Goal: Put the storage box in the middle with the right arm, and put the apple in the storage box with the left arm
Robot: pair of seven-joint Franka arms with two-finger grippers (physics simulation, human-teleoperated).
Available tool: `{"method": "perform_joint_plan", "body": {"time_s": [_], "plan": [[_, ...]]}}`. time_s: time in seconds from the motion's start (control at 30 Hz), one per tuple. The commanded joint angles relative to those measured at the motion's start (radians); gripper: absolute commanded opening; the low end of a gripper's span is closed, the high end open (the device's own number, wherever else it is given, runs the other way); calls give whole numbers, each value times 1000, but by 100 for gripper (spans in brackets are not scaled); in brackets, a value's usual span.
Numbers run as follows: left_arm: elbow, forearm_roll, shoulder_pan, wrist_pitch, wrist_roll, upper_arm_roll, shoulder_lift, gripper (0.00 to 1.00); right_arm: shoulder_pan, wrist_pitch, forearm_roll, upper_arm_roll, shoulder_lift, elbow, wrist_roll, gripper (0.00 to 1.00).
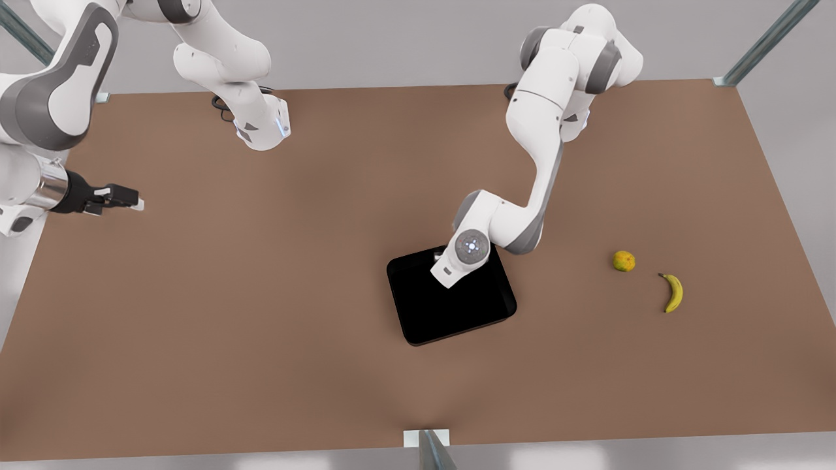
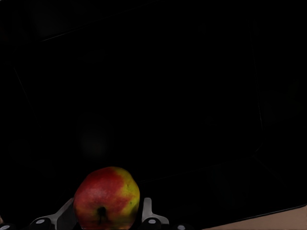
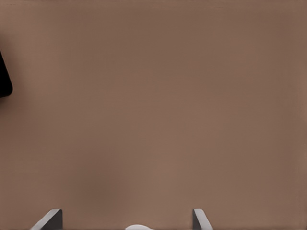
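apple [image 2: 107,197] gripped by left claw [image 2: 106,218] over storage box [image 1: 418,313] | right claw [image 1: 124,198] spread, aside | banana [image 1: 673,293] apart

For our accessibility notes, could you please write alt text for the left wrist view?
The apple, red with yellow patches, sits between the left gripper's fingers, over the dark interior of the storage box.

A brown worktop [image 1: 261,326] spans the scene, framed by metal posts at its far corners and one at the near edge. On the front view's right lie a small yellow-green round fruit [image 1: 624,261] and, just beside it and nearer the camera, a yellow banana [image 1: 673,292]; the two sit apart, not touching.
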Motion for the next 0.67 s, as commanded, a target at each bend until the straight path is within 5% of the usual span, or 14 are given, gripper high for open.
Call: {"method": "perform_joint_plan", "body": {"time_s": [0.0,0.1,0.13,0.23,0.3,0.33,0.37,0.4,0.43,0.63], "plan": [[2,-4,5,25,-304,-1,1,100,1,31,-31,3,-5,-2,-6,100],[39,-7,12,-41,-295,14,-17,100,1,31,-28,3,-2,-3,-7,100],[88,-2,61,-198,-251,28,-65,100,1,31,-28,3,-1,-3,-7,100],[232,7,86,-664,407,399,-230,100,1,31,-30,3,-5,-2,-7,100],[286,92,84,-741,487,436,-281,100,1,31,-30,3,-7,0,-4,100],[280,93,97,-739,492,415,-373,100,1,31,-31,3,-7,1,-3,100],[187,156,199,-649,483,245,-476,100,1,31,-31,5,-7,1,-3,100],[108,317,429,-601,481,-113,-563,100,1,31,-31,5,-5,1,-3,100],[38,283,505,-549,477,-164,-631,100,1,30,-31,5,-7,1,-3,100],[140,285,509,-649,478,-162,-551,100,1,28,-31,5,-5,-2,-3,100]]}}
